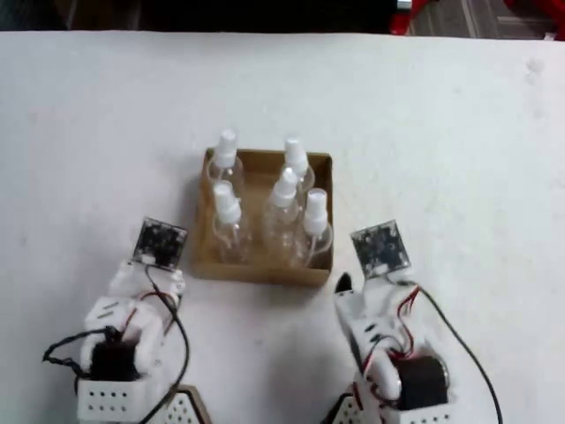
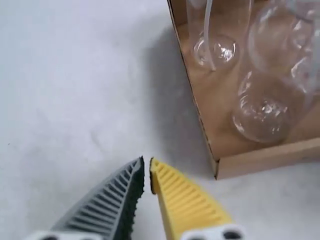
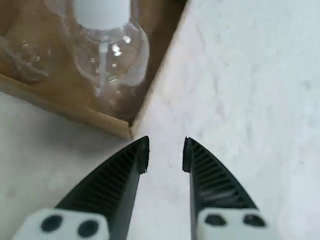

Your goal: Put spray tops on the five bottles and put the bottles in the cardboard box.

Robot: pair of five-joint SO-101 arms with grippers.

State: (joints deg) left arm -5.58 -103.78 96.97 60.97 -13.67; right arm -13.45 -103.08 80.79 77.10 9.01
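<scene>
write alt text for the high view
Five clear bottles with white spray tops stand in a cardboard box at the middle of a white table. The left arm and right arm sit beside the box's near corners.

No text, label, number or sign can be read on anything here

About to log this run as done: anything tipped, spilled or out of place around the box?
Nothing stands out. Five bottles stand in the cardboard box, each with a spray top on; the left hand and right hand are empty beside its near corners.
</scene>
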